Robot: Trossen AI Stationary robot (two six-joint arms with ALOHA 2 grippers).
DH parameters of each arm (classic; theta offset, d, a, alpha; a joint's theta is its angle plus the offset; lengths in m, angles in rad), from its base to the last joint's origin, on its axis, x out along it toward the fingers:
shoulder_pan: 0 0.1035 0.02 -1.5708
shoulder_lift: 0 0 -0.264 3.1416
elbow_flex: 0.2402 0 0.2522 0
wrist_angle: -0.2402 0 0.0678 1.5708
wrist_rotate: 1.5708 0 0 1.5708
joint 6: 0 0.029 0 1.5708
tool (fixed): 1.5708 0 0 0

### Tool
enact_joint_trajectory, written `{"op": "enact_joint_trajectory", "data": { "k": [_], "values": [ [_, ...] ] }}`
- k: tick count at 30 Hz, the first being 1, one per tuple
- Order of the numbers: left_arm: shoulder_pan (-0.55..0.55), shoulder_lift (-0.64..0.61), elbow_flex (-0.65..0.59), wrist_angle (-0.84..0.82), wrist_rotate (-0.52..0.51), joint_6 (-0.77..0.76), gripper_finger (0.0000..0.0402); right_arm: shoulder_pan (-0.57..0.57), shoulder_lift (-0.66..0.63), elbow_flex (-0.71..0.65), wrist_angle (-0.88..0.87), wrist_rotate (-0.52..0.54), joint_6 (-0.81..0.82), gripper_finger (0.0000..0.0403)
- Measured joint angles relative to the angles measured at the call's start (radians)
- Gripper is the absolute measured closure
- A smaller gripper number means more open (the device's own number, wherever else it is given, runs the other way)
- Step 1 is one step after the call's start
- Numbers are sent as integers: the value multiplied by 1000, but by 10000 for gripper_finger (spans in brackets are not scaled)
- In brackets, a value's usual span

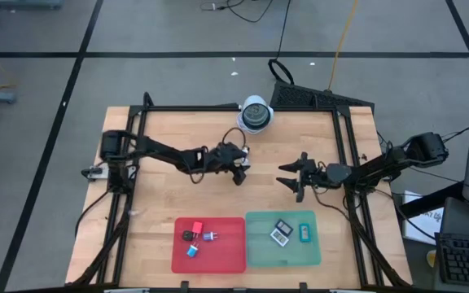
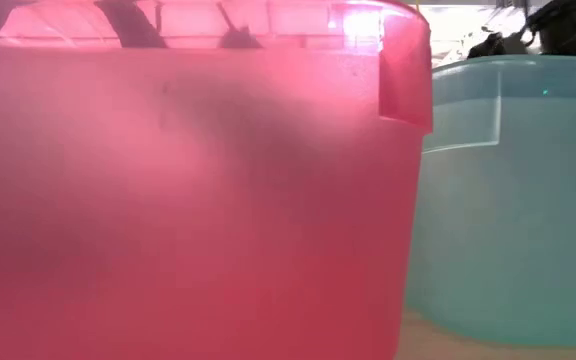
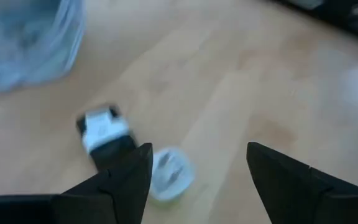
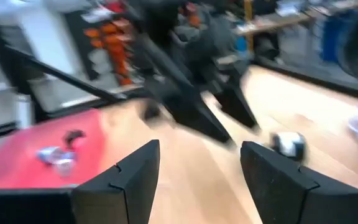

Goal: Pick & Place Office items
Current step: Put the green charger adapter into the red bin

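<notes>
I have the left end effector (image 1: 239, 165) near the middle of the worktop (image 1: 161, 195), fingers apart and holding nothing. Its wrist view shows a black-and-white piece (image 3: 104, 132) and a small round white piece (image 3: 169, 173) lying on the wood just by the left finger (image 3: 126, 180) (both blurred, so I can read no writing on them).

The right end effector (image 1: 293, 179) sits opposite, near the left one, its fingers also apart and empty.

At the front edge, the red tray (image 1: 234, 260) holds a red piece (image 1: 194, 226), a black piece (image 1: 188, 237) and two blue ones (image 1: 211, 237) (image 1: 193, 251). The green tray (image 1: 287, 256) beside it holds a dark square (image 1: 281, 231) with a pale face, a whiter piece and a teal piece (image 1: 304, 234).

A white-and-grey dome (image 1: 256, 115) stands at the back edge. I can make out no labels or brands anywhere.
</notes>
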Motion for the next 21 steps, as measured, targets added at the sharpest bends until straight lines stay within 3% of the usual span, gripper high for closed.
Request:
{"op": "enact_joint_trajectory", "data": {
  "k": [3, 10, 16, 21],
  "values": [
    [8, -109, 0, -81, 54, 43, 150, -6, 2, 46, -151, 61, 9, 190],
    [-4, -388, 0, -204, 59, 190, 157, -87, 95, 243, -452, 99, -22, 190],
    [-28, -548, 1, -297, 59, 253, 152, -163, 295, 394, -497, 3, -46, 190],
    [-44, -568, 0, -370, 9, 252, 151, -198, 462, 514, -493, -37, -94, 189]
  ]
}}
